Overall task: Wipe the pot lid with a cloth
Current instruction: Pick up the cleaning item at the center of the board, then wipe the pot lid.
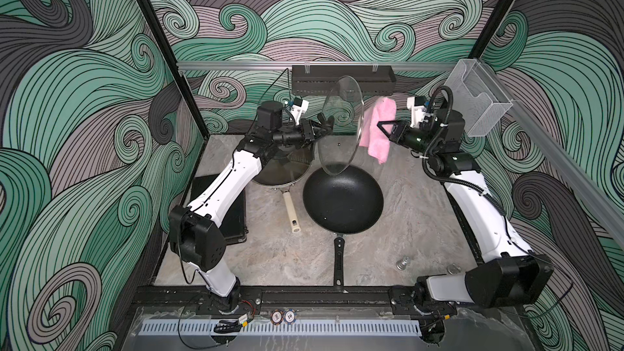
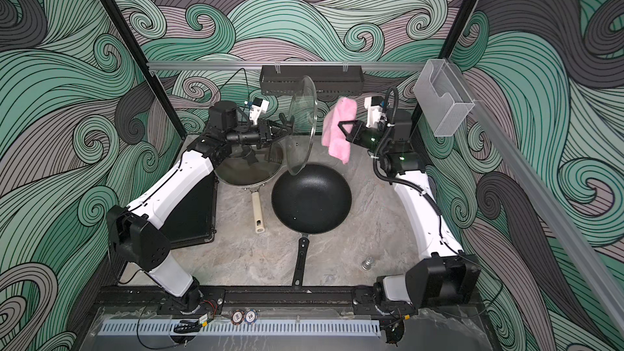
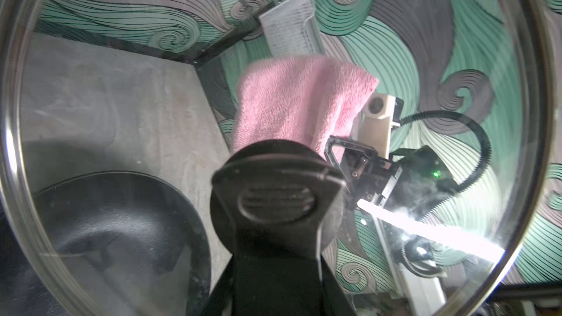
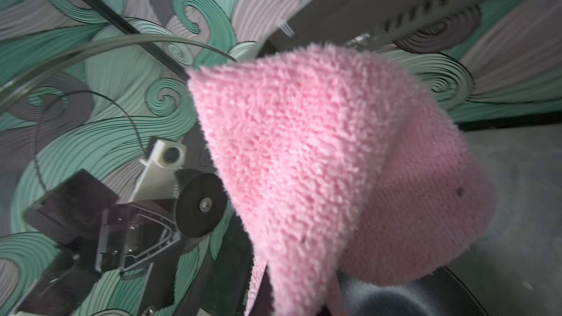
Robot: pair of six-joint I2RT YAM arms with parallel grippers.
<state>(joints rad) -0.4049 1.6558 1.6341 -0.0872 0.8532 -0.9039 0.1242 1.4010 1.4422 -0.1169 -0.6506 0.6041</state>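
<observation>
While the left gripper (image 1: pixel 325 123) clamps the lid (image 1: pixel 341 136) upright, the right gripper (image 1: pixel 383 126) pinches the cloth (image 1: pixel 375 145) beside it; wiping seems unstarted.

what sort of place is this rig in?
Likely a lab robot cell staged as a kitchen: wave-print enclosure walls, a black mounting rail at the front, a wok on a stone-look tabletop.

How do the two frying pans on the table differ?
The black pan is open; the cream-handled pan is covered by a lid. The black pan sits mid-table; the cream-handled pan sits partly under the left arm. Both rest on the table, handles pointing toward the arms' bases.
</observation>
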